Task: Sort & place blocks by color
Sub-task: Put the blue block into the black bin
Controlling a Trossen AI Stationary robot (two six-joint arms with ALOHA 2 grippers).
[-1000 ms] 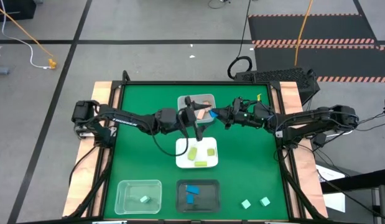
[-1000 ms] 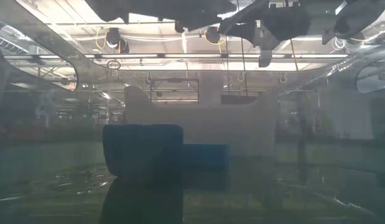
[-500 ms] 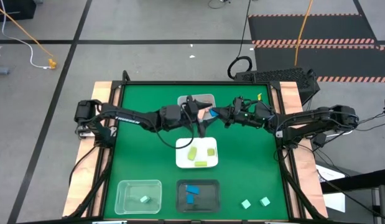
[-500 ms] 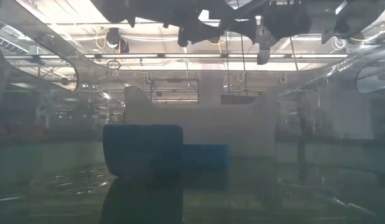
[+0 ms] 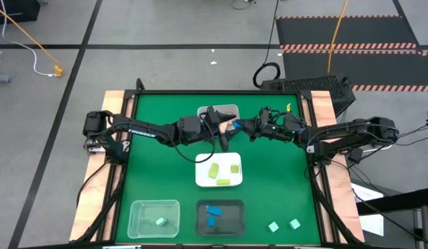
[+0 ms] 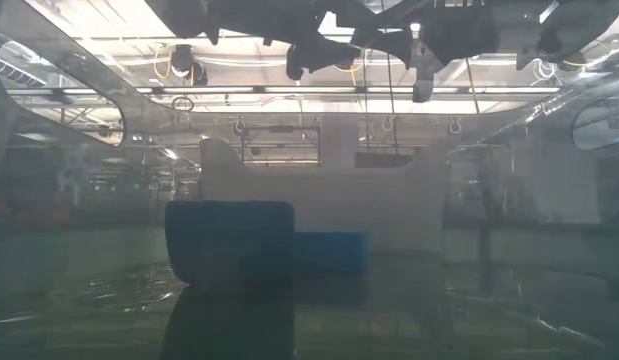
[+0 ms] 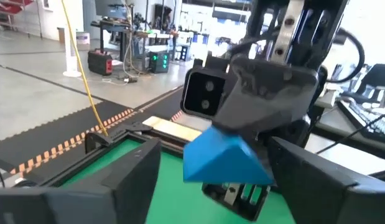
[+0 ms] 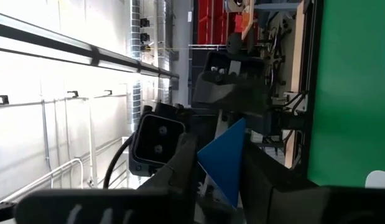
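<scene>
High above the table's far middle, my right gripper [image 5: 240, 126] is shut on a blue block [image 7: 222, 159], also seen in the right wrist view [image 8: 224, 158]. My left gripper [image 5: 226, 126] faces it from the table's left, open and pointing level. Its two fingers [image 7: 124, 180] stand on either side of the blue block, with a gap showing on at least one side. Yellow-green blocks [image 5: 215, 170] lie in a white tray [image 5: 202, 178]. More blue blocks [image 5: 214, 214] lie in a black tray [image 5: 200, 225]. A mint block [image 5: 160, 221] lies in a clear tray [image 5: 137, 207]. My right gripper pinches the blue block between its two fingers, on the end nearer its wrist [image 8: 218, 180]. The fingers come level from the table's right side. The block is lifted clear, and its free corner [image 7: 198, 163] sticks out toward my left gripper.
Two loose mint blocks [image 5: 273, 226] [image 5: 294, 223] lie on the green mat near the front right corner. Another tray [image 5: 215, 111] stands at the far middle under both grippers. The three filled trays stand in the table's middle and along the near edge.
My left gripper has rolled about the line it points along while staying in front of the blue block. My right gripper has kept still with the block.
</scene>
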